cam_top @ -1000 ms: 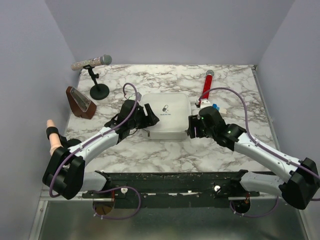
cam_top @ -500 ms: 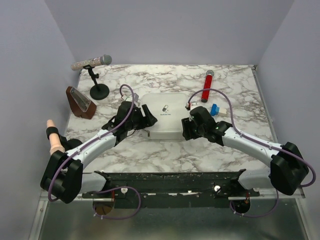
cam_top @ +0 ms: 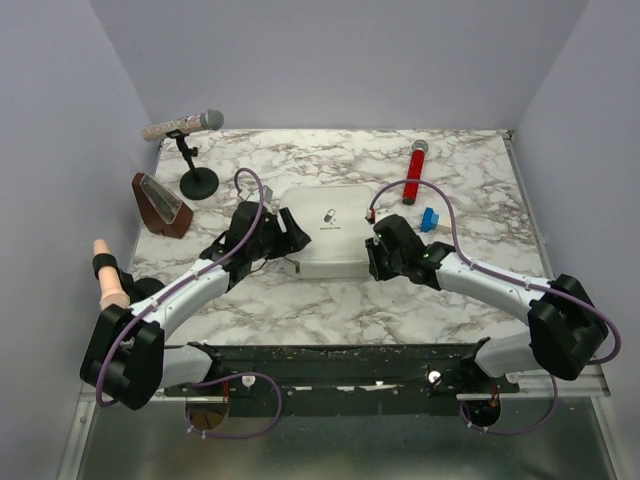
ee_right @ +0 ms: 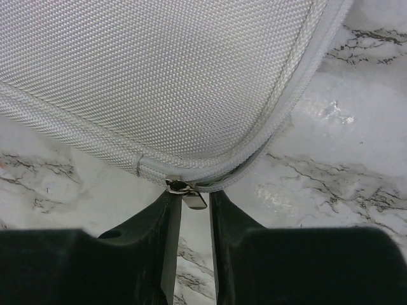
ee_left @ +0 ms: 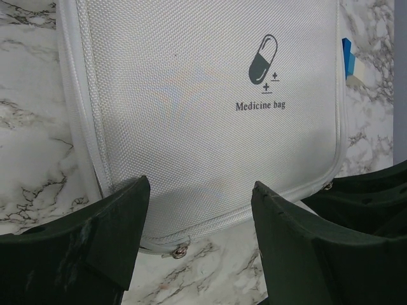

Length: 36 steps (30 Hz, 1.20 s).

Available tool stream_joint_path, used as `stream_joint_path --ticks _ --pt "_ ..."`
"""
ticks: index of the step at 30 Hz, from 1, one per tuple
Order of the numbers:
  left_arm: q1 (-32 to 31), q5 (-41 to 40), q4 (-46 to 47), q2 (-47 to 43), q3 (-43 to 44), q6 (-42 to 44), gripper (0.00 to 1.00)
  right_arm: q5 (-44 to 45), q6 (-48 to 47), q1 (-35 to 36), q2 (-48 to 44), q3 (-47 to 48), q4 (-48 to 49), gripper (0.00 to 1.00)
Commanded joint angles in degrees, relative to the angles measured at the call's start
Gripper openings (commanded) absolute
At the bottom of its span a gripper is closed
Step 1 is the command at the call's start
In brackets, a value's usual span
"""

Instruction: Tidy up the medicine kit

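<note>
The medicine kit (cam_top: 335, 225) is a pale grey-white fabric case with a zip and a pill mark, lying shut at mid table. It fills much of the left wrist view (ee_left: 191, 95) and the upper left of the right wrist view (ee_right: 159, 63). My left gripper (cam_top: 290, 240) is wide open at its left near corner (ee_left: 200, 187), the jaws standing either side of the case edge, with a zip pull (ee_left: 180, 250) below. My right gripper (cam_top: 372, 255) is at the right near corner (ee_right: 195, 194), fingers a narrow gap apart with a second metal zip pull (ee_right: 196, 200) between them, not visibly pinched.
A red cylinder (cam_top: 414, 172) and a small blue item (cam_top: 429, 219) lie right of the kit. A microphone on a stand (cam_top: 198, 183), a brown wedge (cam_top: 160, 205) and a pink peg (cam_top: 105, 275) are at the left. Walls close in on three sides.
My right gripper has moved left and in to the kit's right near corner, its fingers now around the zip pull. My left gripper has shifted slightly at the left corner. The kit has not moved.
</note>
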Motion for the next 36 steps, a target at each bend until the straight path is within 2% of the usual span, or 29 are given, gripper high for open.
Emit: stream_joint_path --ticks 1,9,15,17,22,28,32,34,36 --pt "1.34 -1.16 -5.69 -0.21 -1.45 1.35 0.78 1.67 -0.45 0.06 -1.52 -0.67 2.45 0.28" --pt "1.87 0.15 -6.74 -2.48 -1.54 -0.58 0.77 1.50 -0.19 0.06 -2.14 -0.58 1.13 0.01" --pt "0.30 3.23 -5.16 -9.42 -4.87 -9.89 0.94 -1.48 1.21 0.23 -3.28 -1.98 1.13 0.01" --pt "-1.37 1.40 -6.99 -11.97 -6.19 -11.92 0.99 -2.98 1.92 0.67 -3.63 -2.60 1.30 0.01" --pt "-3.14 -0.02 -9.12 -16.20 -10.41 -15.61 0.99 -3.25 3.15 4.62 -2.41 -1.55 1.30 0.01" --pt "-3.23 -1.33 -10.87 -17.25 -13.13 -18.25 0.99 -2.81 4.03 8.05 0.84 1.88 0.43 0.01" --pt "-3.23 -2.83 -3.61 -18.23 -15.95 -20.10 0.99 -2.89 3.68 8.66 1.38 3.11 0.42 0.01" --pt "-3.23 -2.74 0.71 -16.39 -16.04 -20.80 0.99 -3.33 3.33 9.63 2.25 4.25 0.51 0.01" --pt "-3.14 -3.71 0.64 -12.88 -14.21 -19.84 0.99 -3.07 3.24 11.38 3.83 6.09 0.07 0.01"
